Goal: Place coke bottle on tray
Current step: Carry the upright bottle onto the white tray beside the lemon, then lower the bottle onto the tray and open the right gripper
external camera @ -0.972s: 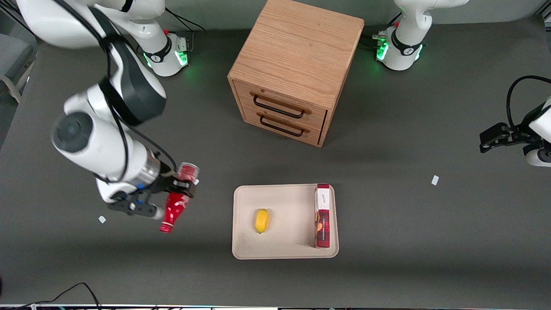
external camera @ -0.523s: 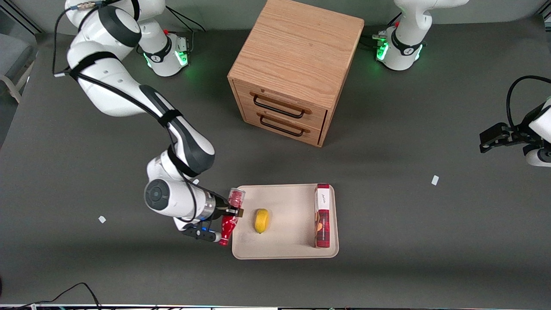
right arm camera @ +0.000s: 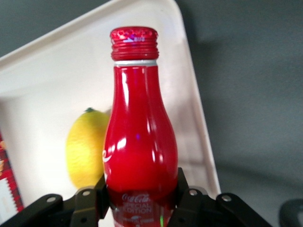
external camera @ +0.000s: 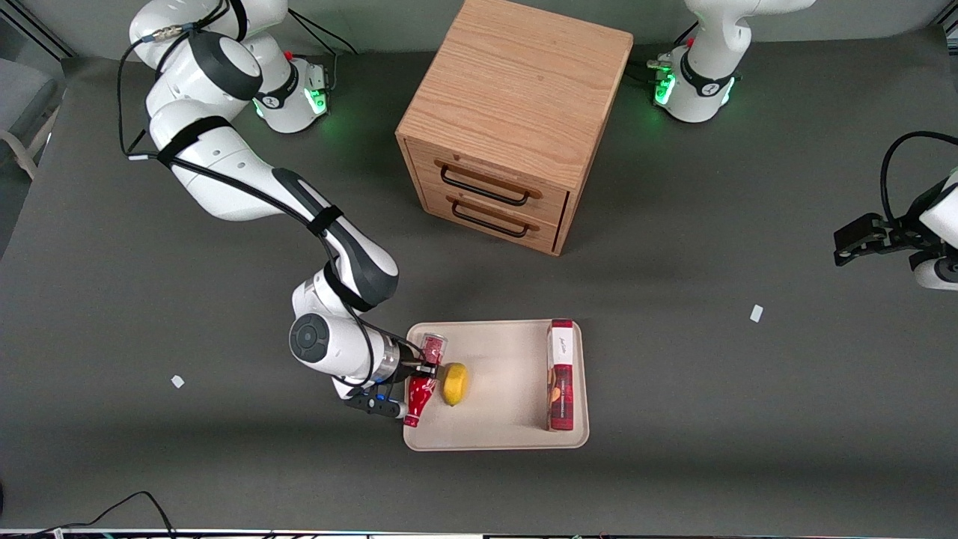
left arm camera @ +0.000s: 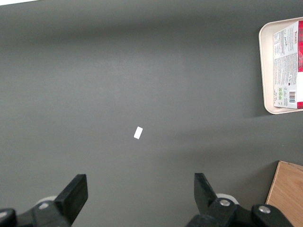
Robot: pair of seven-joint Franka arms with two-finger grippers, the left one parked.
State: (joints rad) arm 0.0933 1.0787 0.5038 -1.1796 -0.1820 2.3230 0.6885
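The gripper [external camera: 420, 376] clamps the coke bottle [external camera: 422, 382] around its body. It hangs over the tray [external camera: 501, 438], beside the lemon [external camera: 454, 383].

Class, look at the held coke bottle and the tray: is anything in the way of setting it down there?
The end effector holds the coke bottle over the tray edge. A lemon lies right beside it, crowding that spot.

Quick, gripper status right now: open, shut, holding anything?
Gripper: shut on the coke bottle, over the tray edge toward the working arm's end, beside the lemon.
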